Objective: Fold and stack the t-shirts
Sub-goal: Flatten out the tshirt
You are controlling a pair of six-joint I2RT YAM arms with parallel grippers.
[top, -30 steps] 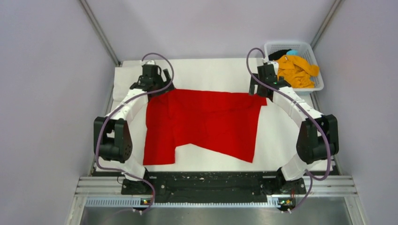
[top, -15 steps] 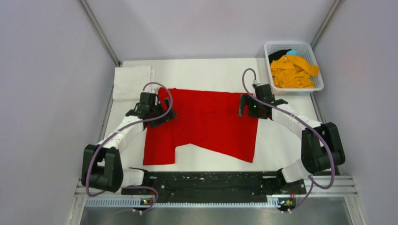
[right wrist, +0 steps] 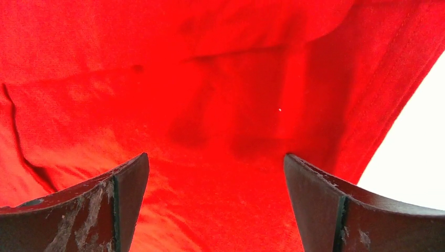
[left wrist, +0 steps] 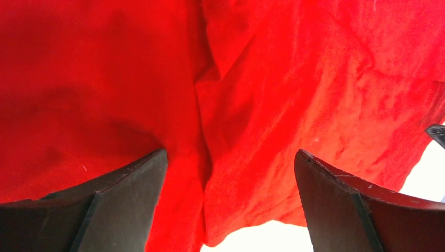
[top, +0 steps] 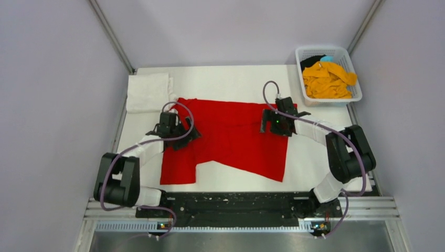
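Black-fingered and spread wide, my left gripper (top: pixel 173 128) and right gripper (top: pixel 273 122) hold nothing; both wrist views show mostly red cloth lying under and between the pads. A second ago they sat at the far edge of the red t-shirt (top: pixel 231 137), at its 10 and 2 o'clock corners. Since then both have drawn back toward 6 o'clock and now hover over the cloth itself. I take that to mean the spreading is finished and the first fold comes next. The shirt lies flat in the middle of the table (top: pixel 236 79), its long axis running 9 to 3 o'clock, far edge straight, near edge slanting. A flap, probably a sleeve, juts toward 7 o'clock; I can't find the collar, so which way the neck points I cannot tell. Further out, a folded white t-shirt (top: pixel 148 92) sits at 10 o'clock. The basket (top: pixel 329 100) at 2 o'clock holds the orange-yellow t-shirt (top: pixel 326 80).
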